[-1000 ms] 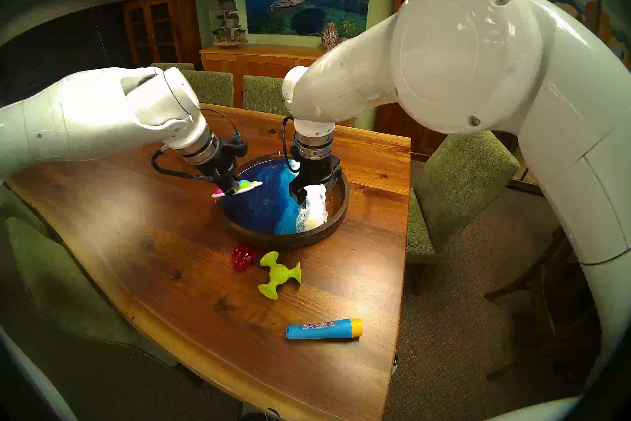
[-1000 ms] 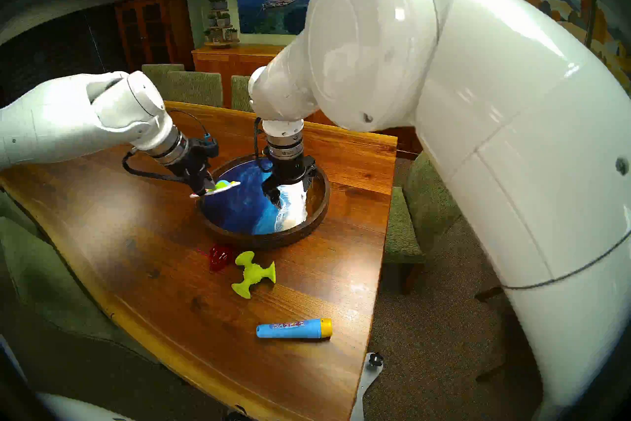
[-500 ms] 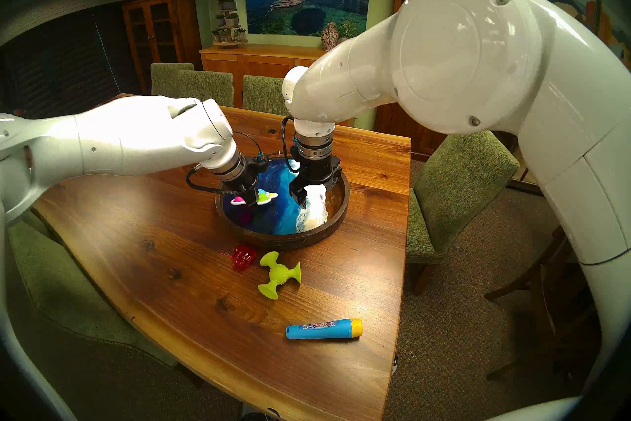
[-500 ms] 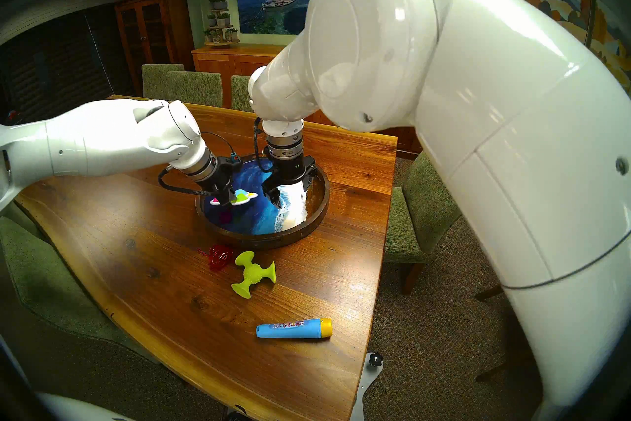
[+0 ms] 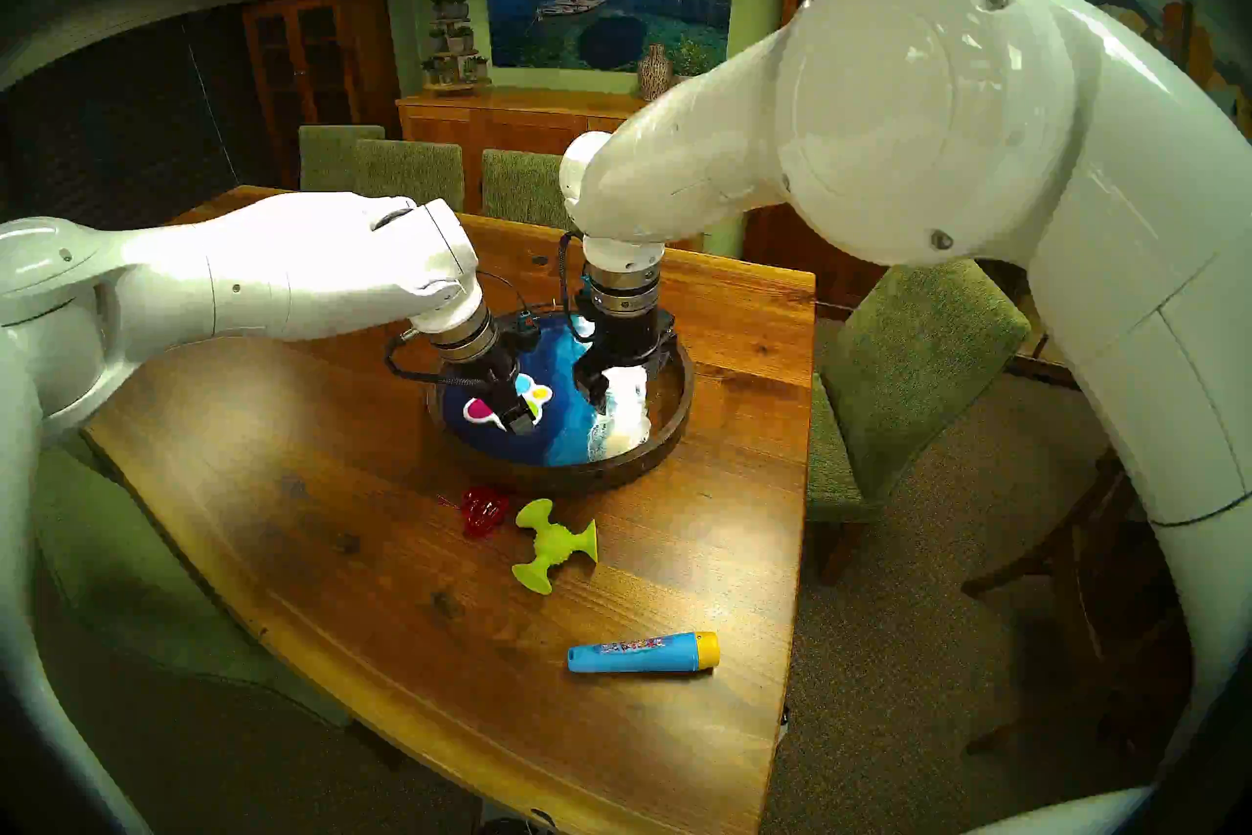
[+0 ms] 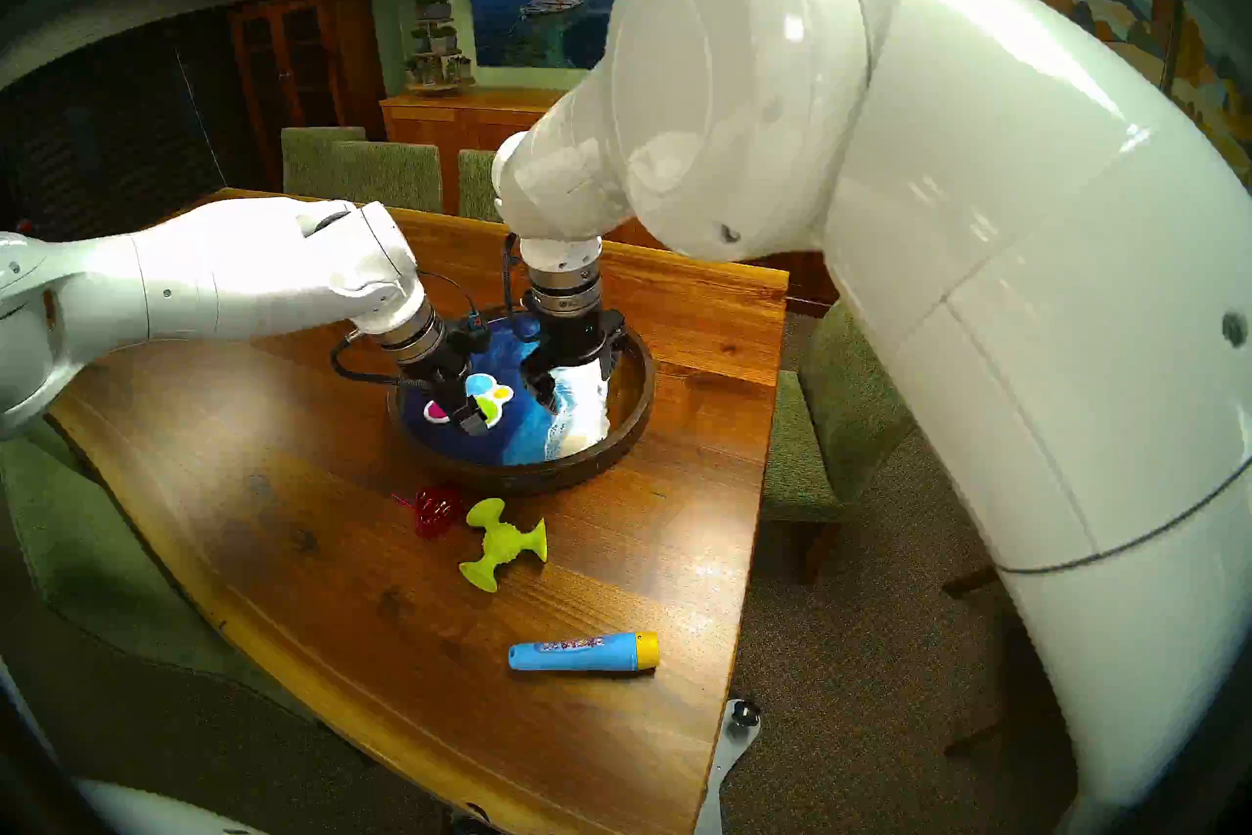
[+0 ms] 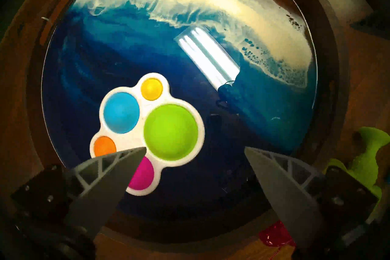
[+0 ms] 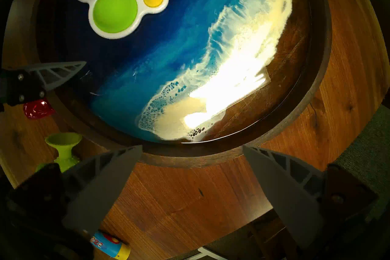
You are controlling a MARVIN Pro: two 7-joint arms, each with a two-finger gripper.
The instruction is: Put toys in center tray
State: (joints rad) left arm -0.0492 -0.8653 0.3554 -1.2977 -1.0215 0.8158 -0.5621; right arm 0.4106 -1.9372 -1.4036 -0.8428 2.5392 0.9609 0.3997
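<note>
L gripper (image 7: 195,148) jaws stood apart over paw-shaped bubble pad (image 7: 147,133) at 8 o'clock in ocean-wave tray (image 7: 31,105); risk: rising finger snags pad, flips it out; R gripper (image 8: 192,147) also apart.

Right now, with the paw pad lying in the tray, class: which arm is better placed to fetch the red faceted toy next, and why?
Probably the left. The left gripper is open over the tray's left side, nearer the red faceted toy; the right gripper hangs over the tray's opposite side.
</note>
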